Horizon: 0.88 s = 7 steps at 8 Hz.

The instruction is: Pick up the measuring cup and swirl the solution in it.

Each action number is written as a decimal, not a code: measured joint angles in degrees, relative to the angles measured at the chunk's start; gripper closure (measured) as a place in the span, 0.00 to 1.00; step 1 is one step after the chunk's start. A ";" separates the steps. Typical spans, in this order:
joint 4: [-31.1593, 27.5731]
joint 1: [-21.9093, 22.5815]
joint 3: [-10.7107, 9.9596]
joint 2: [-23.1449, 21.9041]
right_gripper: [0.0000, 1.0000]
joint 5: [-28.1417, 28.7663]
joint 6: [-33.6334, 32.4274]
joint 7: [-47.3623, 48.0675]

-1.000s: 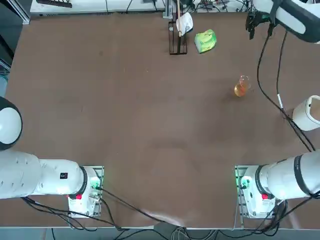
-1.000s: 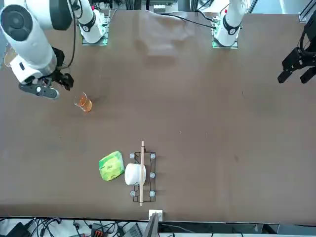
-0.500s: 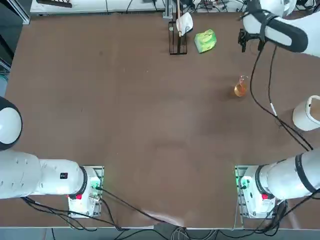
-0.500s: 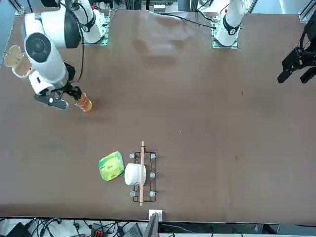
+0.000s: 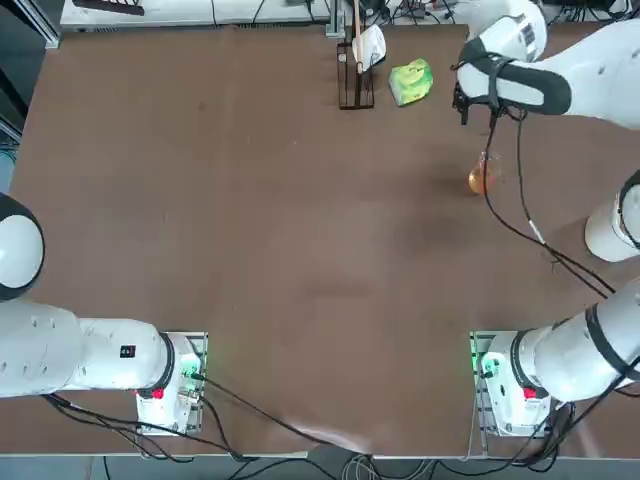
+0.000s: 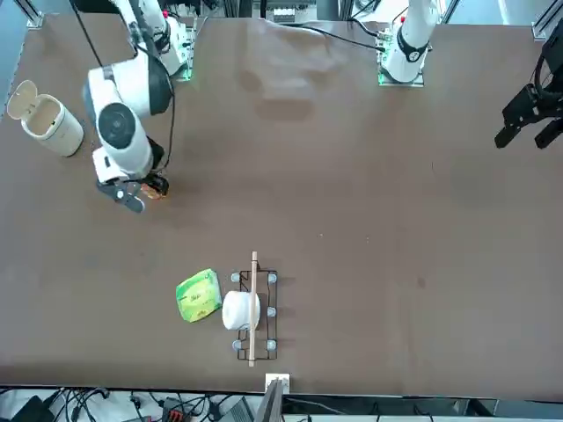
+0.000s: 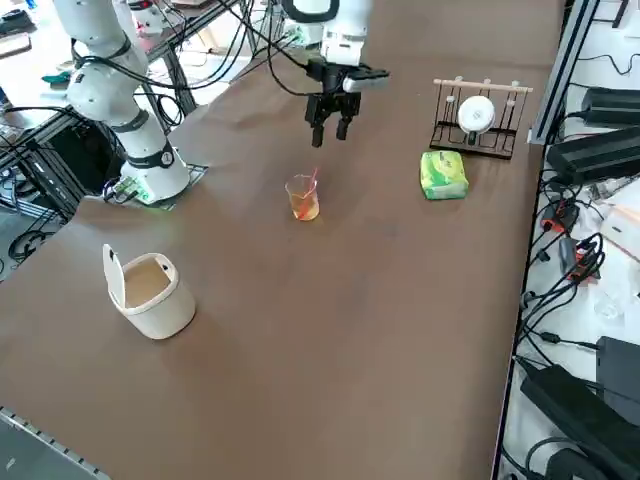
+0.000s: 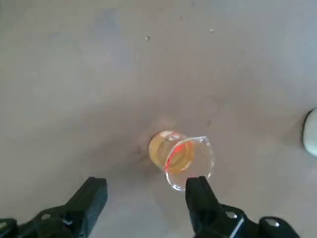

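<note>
A: Spanning the whole overhead view, the brown surface (image 5: 250,220) carries everything; the right arm reaches across it, its tool (image 7: 331,125) hanging above with fingers (image 8: 203,198) spread apart and nothing between them.

B: And the measuring cup (image 7: 302,197)?

A: It stands upright on the surface, right half of the overhead view, toward 2 o'clock from the centre. Seen from the right side it lies below the tool and toward 7 o'clock of it, near but apart.

B: Long axis?

A: Vertical, mouth up, so I judge a descent with the fingers straddling the glass fits.

B: Smallest thing?

A: The solution (image 8: 171,151), an orange pool low in the cup.
</note>
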 joint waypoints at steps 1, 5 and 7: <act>-0.42 -0.03 -0.06 0.60 0.04 -0.02 0.47 1.92; -4.36 -0.35 -0.69 1.41 0.07 -0.19 2.89 3.79; -4.64 -1.02 -0.96 1.40 0.13 -0.20 3.04 3.90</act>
